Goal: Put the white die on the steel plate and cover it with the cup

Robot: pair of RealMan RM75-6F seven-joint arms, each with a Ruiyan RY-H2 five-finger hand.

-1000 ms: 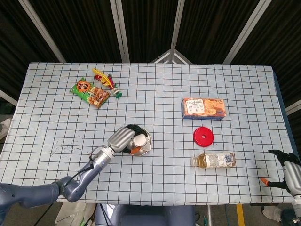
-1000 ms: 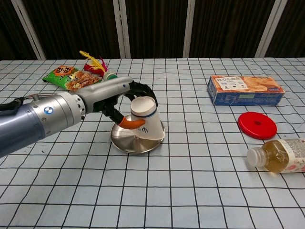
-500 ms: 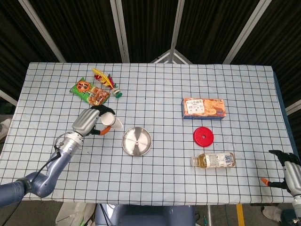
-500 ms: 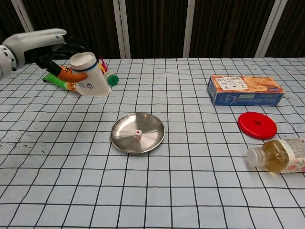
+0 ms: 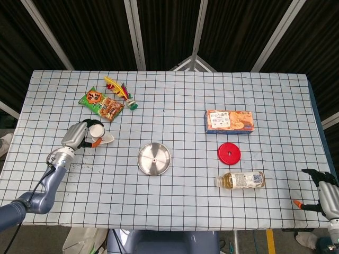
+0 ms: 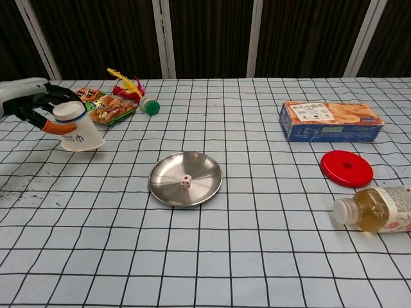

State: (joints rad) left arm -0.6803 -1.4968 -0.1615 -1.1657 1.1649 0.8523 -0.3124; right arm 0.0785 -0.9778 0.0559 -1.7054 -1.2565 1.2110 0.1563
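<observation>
One die on plate, uncovered.

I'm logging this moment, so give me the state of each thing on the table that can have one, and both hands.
white die: lying on the steel plate, uncovered.
paper cup: upside down, gripped by the left hand, off the plate.
bottle: lying on its side, capped.
right hand: holds nothing, at the table edge.

Open cloth lies all round the plate; nothing stands between it and the cup (held in the left hand, mouth down); a snack packet lies just behind the cup; box, red disc and bottle cluster well apart, rightward.
</observation>
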